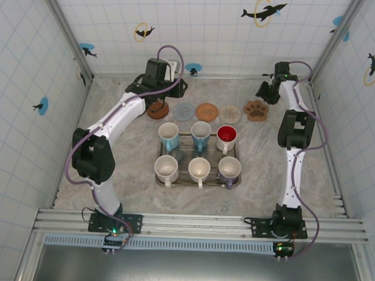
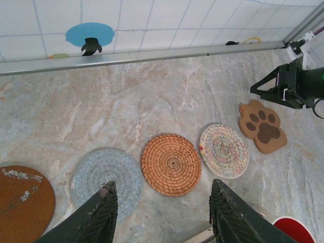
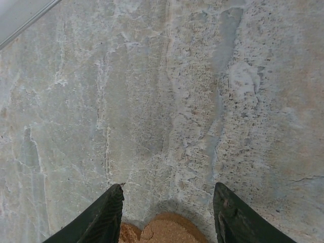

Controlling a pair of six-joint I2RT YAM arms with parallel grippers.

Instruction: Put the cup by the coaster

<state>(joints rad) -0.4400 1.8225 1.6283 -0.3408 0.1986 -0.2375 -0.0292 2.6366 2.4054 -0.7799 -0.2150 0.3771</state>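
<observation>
Six cups stand in two rows on a metal tray (image 1: 184,154); the back row holds a light blue cup with a white inside (image 1: 168,135), a blue cup (image 1: 200,134) and a red cup (image 1: 227,137). Behind the tray lie coasters in a row: brown (image 1: 157,110), grey-blue (image 1: 183,111), orange woven (image 2: 171,164), multicoloured (image 2: 224,150) and paw-shaped (image 2: 262,126). My left gripper (image 2: 163,185) hangs open and empty above the grey-blue and orange coasters. My right gripper (image 3: 169,188) is open and empty over bare table, with the paw coaster's edge (image 3: 169,230) between its fingers.
The front row on the tray holds three whitish cups (image 1: 199,169). The tiled back wall (image 2: 152,20) runs close behind the coasters. In the left wrist view the right arm's gripper (image 2: 291,86) sits just beyond the paw coaster. The red cup's rim (image 2: 293,230) shows at the bottom right.
</observation>
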